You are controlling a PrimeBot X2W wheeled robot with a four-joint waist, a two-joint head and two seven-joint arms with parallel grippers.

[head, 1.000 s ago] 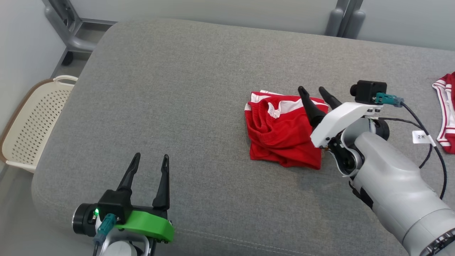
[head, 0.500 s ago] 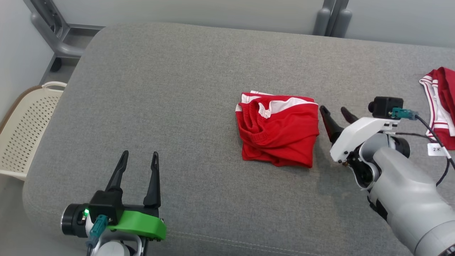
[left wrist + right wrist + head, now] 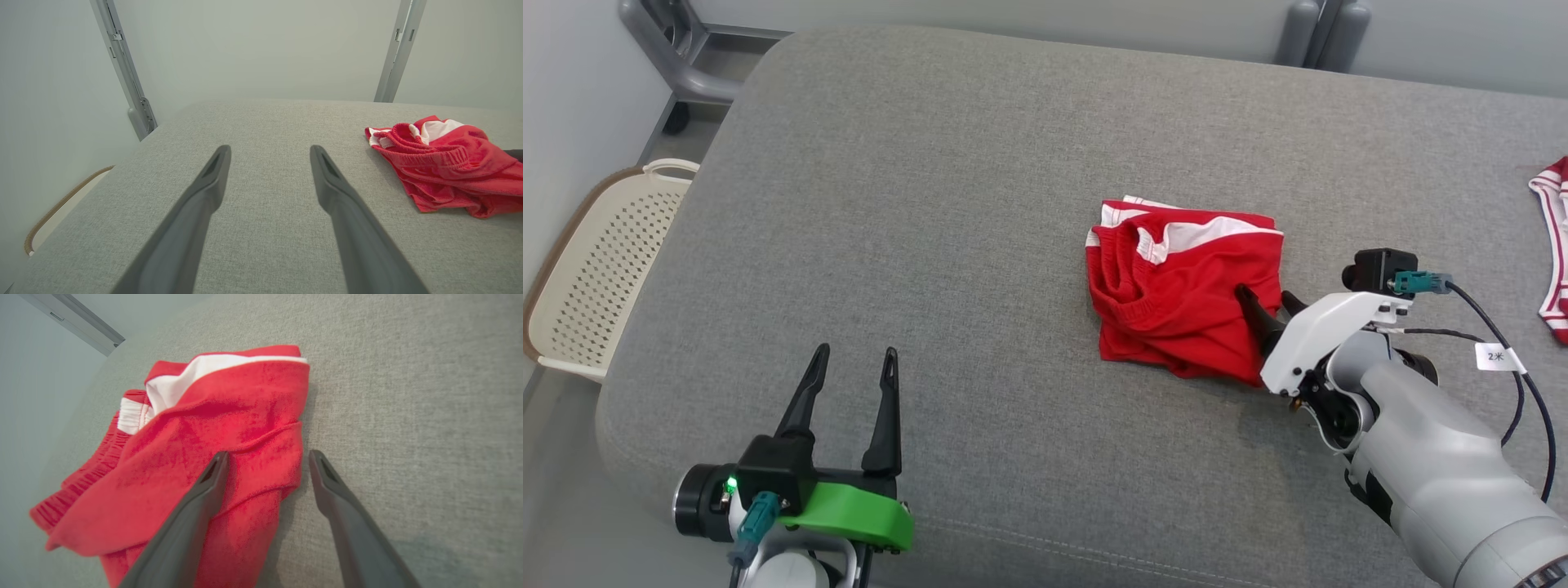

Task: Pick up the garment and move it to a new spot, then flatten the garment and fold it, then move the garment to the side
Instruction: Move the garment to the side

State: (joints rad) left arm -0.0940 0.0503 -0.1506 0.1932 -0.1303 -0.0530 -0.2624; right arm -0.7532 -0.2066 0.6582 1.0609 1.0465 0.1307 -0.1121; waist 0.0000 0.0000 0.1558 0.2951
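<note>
The garment is a pair of red shorts with white trim, folded into a rough square on the grey cushion. It also appears at the right of the left wrist view and under my right fingers. My right gripper is open at the garment's right edge, one finger over the red cloth, the other over bare cushion beside it. My left gripper stands open near the cushion's front left, far from the garment, with nothing between its fingers.
A second red and white garment lies at the cushion's far right edge. A cream perforated basket sits on the floor to the left. Grey metal frame legs stand behind the cushion.
My right gripper drew back off the garment to its right, then came in again lower, onto its right edge. The head camera shifted. The left arm held still.
</note>
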